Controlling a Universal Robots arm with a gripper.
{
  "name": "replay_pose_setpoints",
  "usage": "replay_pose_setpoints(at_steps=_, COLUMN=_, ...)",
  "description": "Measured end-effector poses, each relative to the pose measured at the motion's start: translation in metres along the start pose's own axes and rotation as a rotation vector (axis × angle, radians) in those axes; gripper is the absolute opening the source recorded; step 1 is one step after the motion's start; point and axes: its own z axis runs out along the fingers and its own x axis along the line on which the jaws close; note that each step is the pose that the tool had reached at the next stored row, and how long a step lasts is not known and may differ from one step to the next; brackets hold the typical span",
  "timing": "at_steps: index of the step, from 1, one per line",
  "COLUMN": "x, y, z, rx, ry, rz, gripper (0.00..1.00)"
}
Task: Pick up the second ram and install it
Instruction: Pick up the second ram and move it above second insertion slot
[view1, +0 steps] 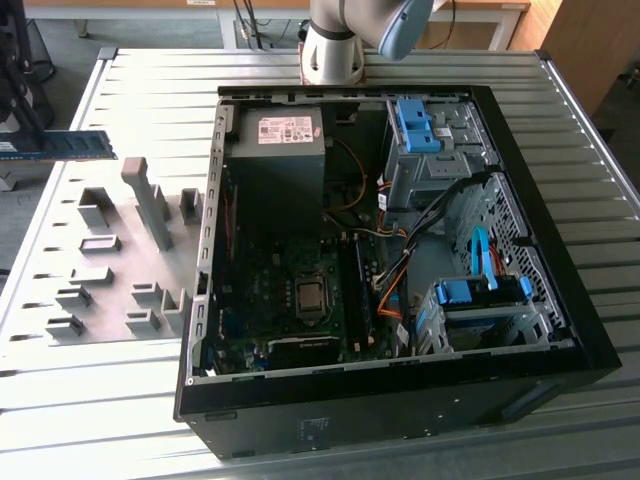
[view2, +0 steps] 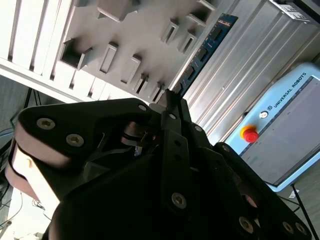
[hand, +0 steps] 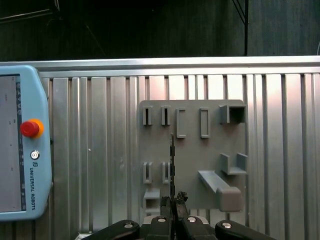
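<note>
In the exterior view, the thin blue circuit-board ram stick (view1: 68, 146) hangs over the grey plastic fixture plate (view1: 115, 268), well apart from the open black computer case (view1: 350, 395) with its green motherboard (view1: 265, 290) toward that view's right. In the second wrist view, the black claw (view2: 172, 102) pinches one end of the stick, whose long axis runs straight out from the fingertips. In the first wrist view it stands edge-on before the fixture.

- Arm base (view1: 332, 48) is standing at the far side in the exterior view, with the blue joint cap (view1: 405, 25) sitting just above it.
- Gripper (hand: 174, 199) is clamping down, with the fingers (hand: 167, 201) pressing in from both sides and leaving no gap.
- It is holding the second ram (view2: 205, 50) by one end. In both wrist views the stick is projecting straight out past the fingertips.
</note>
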Motion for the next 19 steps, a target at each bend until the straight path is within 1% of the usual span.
replay_pose_setpoints(at_steps=8, x=-0.0001, y=-0.0039, z=0.0000, rx=0.0000, ry=0.0000, rz=0.000, gripper=0.14)
replay_pose_setpoints(at_steps=19, x=-0.0002, y=-0.0068, z=0.0000, rx=0.0000, ry=0.0000, rz=0.000, gripper=0.14)
